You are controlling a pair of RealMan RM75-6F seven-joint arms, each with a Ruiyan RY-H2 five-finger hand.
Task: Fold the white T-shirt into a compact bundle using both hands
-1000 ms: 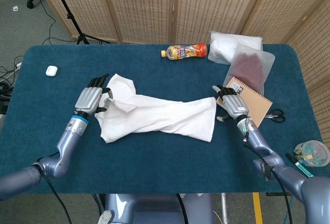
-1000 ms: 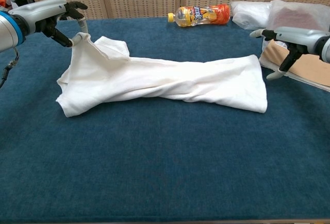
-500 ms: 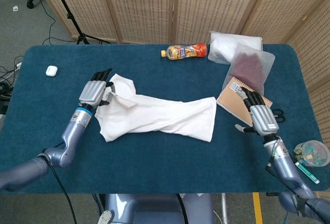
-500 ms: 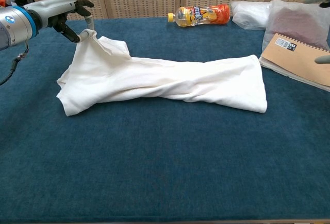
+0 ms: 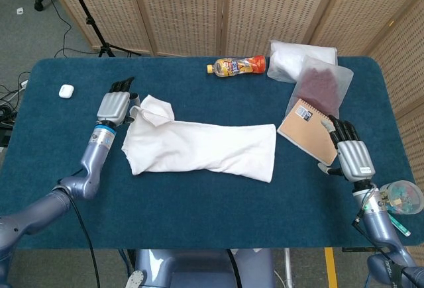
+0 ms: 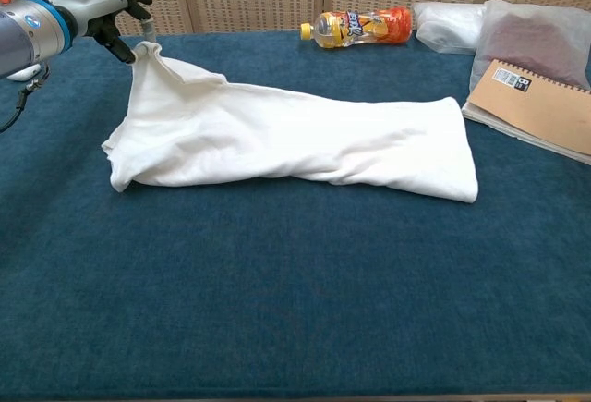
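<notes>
Left hand had a corner of the shirt pinched in its fingers, rest trailing along the bench, while the right hand sat empty, fingers loosely apart, well away, so honestly that thin pinch could've slipped.

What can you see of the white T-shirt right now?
The white T-shirt is plain soft cloth, rolled or folded lengthwise into a long wrinkled band lying across the middle of the blue table. Its far-left corner is lifted off the surface, pinched by the left hand; the rest lies flat, wider and bunched at the left end, squared off at the right end. The right end stops short of the notebook, not touching it. The right hand is well clear of it.
</notes>
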